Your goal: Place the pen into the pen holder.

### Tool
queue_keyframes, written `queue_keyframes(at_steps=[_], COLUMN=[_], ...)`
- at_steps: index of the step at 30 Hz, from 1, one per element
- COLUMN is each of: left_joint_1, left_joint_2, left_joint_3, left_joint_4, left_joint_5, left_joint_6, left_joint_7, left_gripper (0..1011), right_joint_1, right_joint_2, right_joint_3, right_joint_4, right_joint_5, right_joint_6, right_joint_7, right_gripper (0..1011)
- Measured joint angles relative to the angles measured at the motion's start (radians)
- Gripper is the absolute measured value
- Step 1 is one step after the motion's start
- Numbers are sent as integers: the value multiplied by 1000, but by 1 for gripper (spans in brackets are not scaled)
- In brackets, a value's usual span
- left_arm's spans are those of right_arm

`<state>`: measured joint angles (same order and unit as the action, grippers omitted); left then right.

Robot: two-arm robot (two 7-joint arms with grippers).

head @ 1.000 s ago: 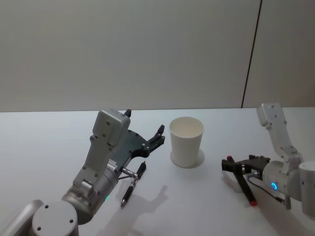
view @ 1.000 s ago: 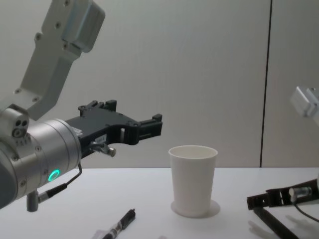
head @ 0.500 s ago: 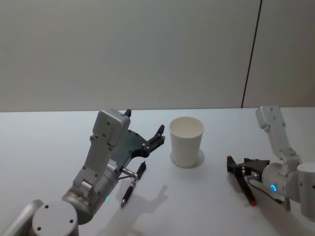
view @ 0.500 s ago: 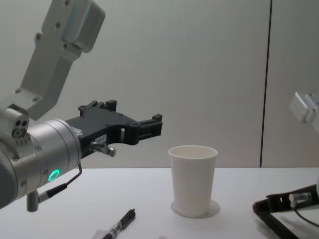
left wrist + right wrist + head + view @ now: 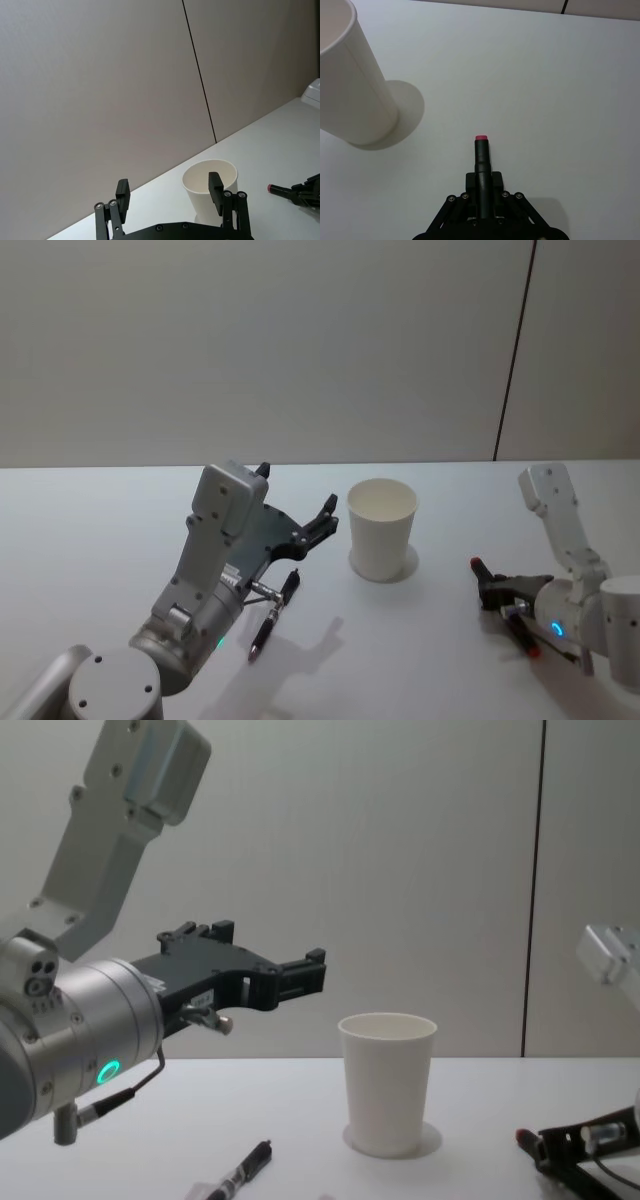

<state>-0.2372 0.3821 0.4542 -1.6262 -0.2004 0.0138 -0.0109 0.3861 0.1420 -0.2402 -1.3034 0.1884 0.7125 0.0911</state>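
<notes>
The pen holder [image 5: 381,529] is a white tapered cup standing upright mid-table; it also shows as the cup [image 5: 387,1082] in the chest view. My right gripper [image 5: 499,586] hovers low to the cup's right, shut on a dark pen [image 5: 481,154] whose red end points toward the cup [image 5: 351,87]. The left gripper [image 5: 322,517] hangs open in the air just left of the cup, its fingers [image 5: 216,184] holding nothing. A second black pen [image 5: 272,615] lies on the table beneath the left arm, seen as the pen [image 5: 241,1175] in the chest view.
The white table [image 5: 80,540] stretches to the left and in front of the cup. A grey wall with a dark vertical seam [image 5: 512,350] stands behind the table's far edge.
The right gripper, still holding its pen, has drawn back to the right away from the cup, sunk lower and turned. The left arm and the pen on the table have stayed put.
</notes>
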Motion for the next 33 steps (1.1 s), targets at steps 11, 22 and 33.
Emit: queue_keyframes(at_steps=[11,22,33], left_joint_1=[0,0,0], left_joint_2=[0,0,0], left_joint_3=[0,0,0], left_joint_4=[0,0,0], left_joint_5=[0,0,0], left_joint_6=[0,0,0], left_joint_7=[0,0,0], left_gripper=[1000,1000,1000], right_joint_1=[2,-6,-23], right_joint_2=[-4,-2,6], right_joint_3=[1,-1,-5], right_joint_4=[11,5,-39], right_joint_5=[-5,-33,-80], right_joint_6=[-5,-55,-158], right_joint_7=[-2,-8,-12], right_gripper=[171,171,171])
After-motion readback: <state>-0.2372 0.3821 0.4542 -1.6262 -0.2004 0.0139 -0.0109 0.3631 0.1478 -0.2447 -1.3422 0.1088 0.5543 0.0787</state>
